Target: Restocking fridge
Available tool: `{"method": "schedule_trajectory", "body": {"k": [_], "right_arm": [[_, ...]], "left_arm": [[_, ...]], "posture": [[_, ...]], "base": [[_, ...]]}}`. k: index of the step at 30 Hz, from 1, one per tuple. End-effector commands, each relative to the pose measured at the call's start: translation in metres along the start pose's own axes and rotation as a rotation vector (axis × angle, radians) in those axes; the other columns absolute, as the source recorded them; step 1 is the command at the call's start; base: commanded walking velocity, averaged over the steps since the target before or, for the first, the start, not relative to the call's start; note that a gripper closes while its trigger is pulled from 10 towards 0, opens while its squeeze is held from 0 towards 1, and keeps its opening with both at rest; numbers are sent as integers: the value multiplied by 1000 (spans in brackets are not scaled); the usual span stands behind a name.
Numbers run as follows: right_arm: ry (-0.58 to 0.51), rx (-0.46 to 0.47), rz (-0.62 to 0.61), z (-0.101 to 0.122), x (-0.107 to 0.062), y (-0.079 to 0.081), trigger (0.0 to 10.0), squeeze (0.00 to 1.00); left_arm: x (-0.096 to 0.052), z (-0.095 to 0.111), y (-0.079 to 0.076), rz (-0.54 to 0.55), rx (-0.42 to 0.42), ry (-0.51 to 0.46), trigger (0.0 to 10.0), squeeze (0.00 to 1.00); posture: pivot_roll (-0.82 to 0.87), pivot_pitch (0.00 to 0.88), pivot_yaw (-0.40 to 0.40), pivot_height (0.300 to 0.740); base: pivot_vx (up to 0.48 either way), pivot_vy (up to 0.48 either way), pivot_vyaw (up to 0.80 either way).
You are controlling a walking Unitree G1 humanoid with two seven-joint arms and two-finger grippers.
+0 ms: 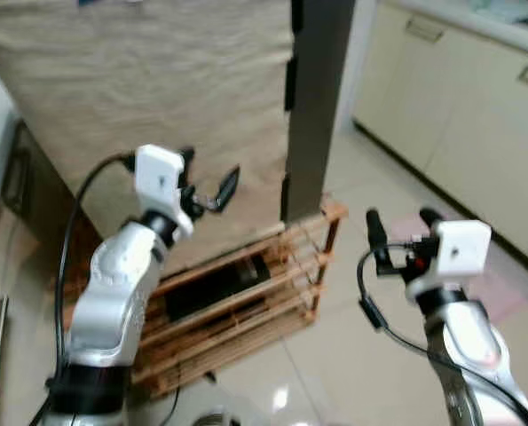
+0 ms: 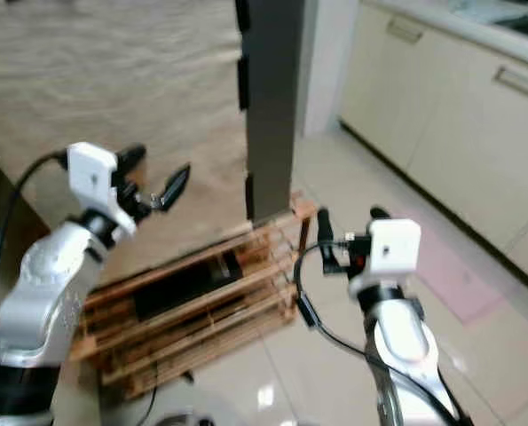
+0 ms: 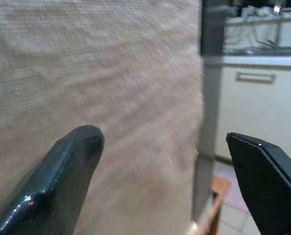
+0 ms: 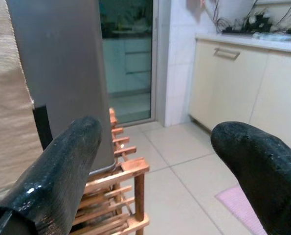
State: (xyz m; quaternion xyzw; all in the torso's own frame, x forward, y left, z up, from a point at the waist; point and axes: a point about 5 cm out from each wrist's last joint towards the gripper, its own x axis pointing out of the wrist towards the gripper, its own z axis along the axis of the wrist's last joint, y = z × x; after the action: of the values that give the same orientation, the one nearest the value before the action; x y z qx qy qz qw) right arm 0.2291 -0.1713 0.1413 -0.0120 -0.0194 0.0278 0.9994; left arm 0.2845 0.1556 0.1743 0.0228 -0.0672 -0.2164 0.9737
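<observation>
Both tools are raised and empty in a tiled kitchen: the left tool [image 1: 208, 182], fingers spread apart, hovers close to a tall surface draped in beige woven fabric [image 1: 148, 98], while the right tool [image 1: 400, 231], fingers likewise parted, hangs over the floor beside a low wooden slatted rack [image 1: 272, 293]. What appears to be the fridge, a tall grey-sided unit [image 1: 315, 98], stands on top of the rack at the fabric's edge; whether the covered face is its door cannot be told. A dark, flat object [image 1: 217, 286] lies inside the rack, too blurred to identify. Cream cabinets [image 1: 463, 115] with bar handles line the robot's right, and a pink mat [image 1: 512, 297] lies on the floor near them. Judged from this, restocking has barely begun: neither tool holds any item, no groceries are visible, and no fridge interior is open to view. Opening the fridge, fetching goods and shelving them all appear to remain.
</observation>
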Motion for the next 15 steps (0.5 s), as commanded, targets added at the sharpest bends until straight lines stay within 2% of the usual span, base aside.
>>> {"method": "schedule_trajectory", "body": {"k": [1,5,9,11,15], "right_arm": [[-26,16,26,5,1,5,10000,0],[-23,10,54,5,1,6,10000,0],[-9,6,96,3,-1,7,10000,0],[-10,6,114,3,-1,9,10000,0],[-15,0,155,4,-1,13,10000,0]], "left_arm": [[-7,6,1,-34,16,-23,10000,0],[-24,3,-6,-111,22,-11,10000,0],[-45,-1,-2,-75,16,25,10000,0],[-46,-1,-1,-73,18,29,10000,0],[-45,0,-2,-80,25,25,10000,0]], "posture": [[-34,0,25,740],[-33,3,21,740],[-22,6,6,740],[-19,5,1,740],[-13,1,-6,740]], "base": [[0,0,0],[0,0,0],[0,0,0],[0,0,0],[0,365,0]]}}
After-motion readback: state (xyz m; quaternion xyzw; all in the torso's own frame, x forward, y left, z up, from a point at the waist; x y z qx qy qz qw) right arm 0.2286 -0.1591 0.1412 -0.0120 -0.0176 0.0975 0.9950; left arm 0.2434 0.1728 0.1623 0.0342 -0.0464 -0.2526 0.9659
